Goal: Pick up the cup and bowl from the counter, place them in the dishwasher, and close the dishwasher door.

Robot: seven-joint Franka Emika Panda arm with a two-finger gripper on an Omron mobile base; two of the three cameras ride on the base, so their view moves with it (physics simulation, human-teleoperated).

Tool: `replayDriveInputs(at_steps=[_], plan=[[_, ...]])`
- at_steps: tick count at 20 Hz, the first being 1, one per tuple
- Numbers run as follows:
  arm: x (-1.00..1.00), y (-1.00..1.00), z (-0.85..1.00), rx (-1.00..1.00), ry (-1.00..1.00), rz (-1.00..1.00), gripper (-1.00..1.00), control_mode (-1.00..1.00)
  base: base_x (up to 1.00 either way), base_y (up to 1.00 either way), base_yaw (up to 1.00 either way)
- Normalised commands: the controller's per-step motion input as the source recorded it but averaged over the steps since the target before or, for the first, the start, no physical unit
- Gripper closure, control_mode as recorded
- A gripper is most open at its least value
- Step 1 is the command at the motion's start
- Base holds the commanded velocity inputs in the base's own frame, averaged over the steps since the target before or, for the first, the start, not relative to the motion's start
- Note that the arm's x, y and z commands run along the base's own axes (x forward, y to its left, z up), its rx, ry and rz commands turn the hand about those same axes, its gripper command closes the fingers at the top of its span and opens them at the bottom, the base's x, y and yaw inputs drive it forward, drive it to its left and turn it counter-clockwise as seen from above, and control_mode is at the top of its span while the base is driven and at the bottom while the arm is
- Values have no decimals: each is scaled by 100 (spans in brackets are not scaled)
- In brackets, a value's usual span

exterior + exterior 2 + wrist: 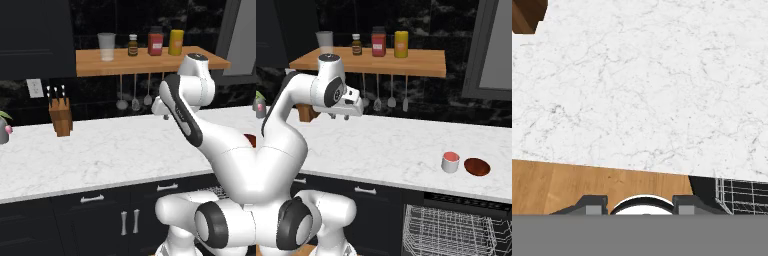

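Observation:
The white cup with a salmon-pink inside (450, 161) stands upright on the white marble counter (396, 150), toward its right end. Just right of it sits the dark red-brown bowl (477, 166), and a sliver of that bowl (249, 138) peeks out past my arm. My gripper (339, 117) hangs above the counter's left part, far left of both, pointing down, open and with nothing in it. In the hand view its fingertips (592, 205) stand apart against the wooden floor and my own base. Below the cup, the dishwasher's silver wire rack (456, 227) is pulled out. I cannot make out the dishwasher door.
A wooden shelf (416, 62) on the back wall carries a grey tumbler (324, 41) and bottles. Utensils (391, 92) hang beneath it. A knife block (61, 116) stands at the counter's back left. Black cabinets (100, 220) with silver handles run below.

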Motion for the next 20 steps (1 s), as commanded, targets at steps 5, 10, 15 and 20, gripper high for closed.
replayDriveInputs(at_steps=[5,10,15,20], plan=[[-1,-2,0,0,0,0,-100,-100,0,0,0],[0,-23,0,3,0,-1,-100,-100,0,0,0],[0,-31,0,7,0,-4,-100,-100,0,0,0],[0,-30,0,5,0,-5,-100,-100,0,0,0]])
